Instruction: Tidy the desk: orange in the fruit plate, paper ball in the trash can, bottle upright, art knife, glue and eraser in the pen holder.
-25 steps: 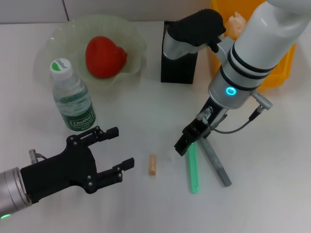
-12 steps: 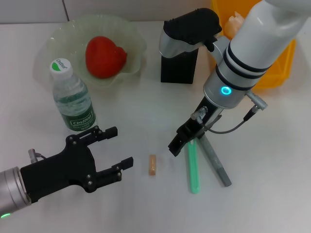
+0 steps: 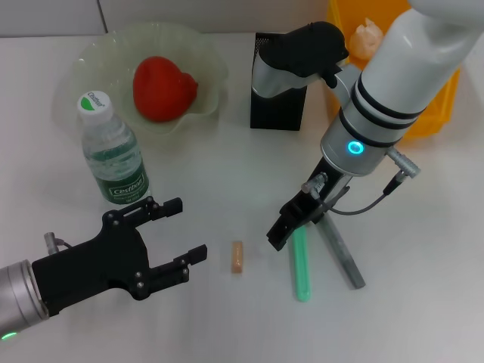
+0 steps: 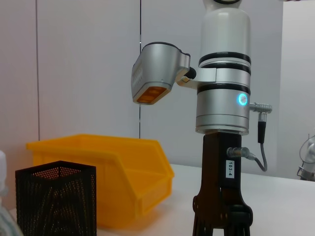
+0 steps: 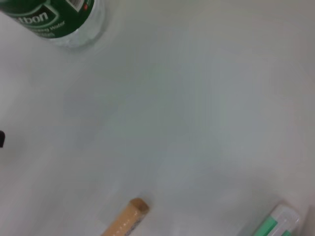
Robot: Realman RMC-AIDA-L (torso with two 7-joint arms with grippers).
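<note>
The green stick [image 3: 301, 265], probably the glue or the knife, lies on the table [image 3: 423, 302] beside a grey stick [image 3: 340, 253], the two nearly touching at their far ends. The right gripper [image 3: 289, 225] hovers over that end; its jaws are open.

To grasp well, I judge it should come down straddling the green stick alone, clear of the grey one, then lift it level toward the holder [image 3: 278, 98].

The left gripper [image 3: 170, 242] hangs over the near table, jaws spread, holding nothing. The eraser [image 3: 237, 257] lies between the two grippers.

The bottle [image 3: 113, 155] stands upright; a red fruit [image 3: 162, 87] sits in the plate [image 3: 98, 53].

The left wrist view shows the holder's mesh and the yellow bin [image 4: 123, 172] side-on; the right wrist view shows the green stick's capped end [image 5: 278, 223].
</note>
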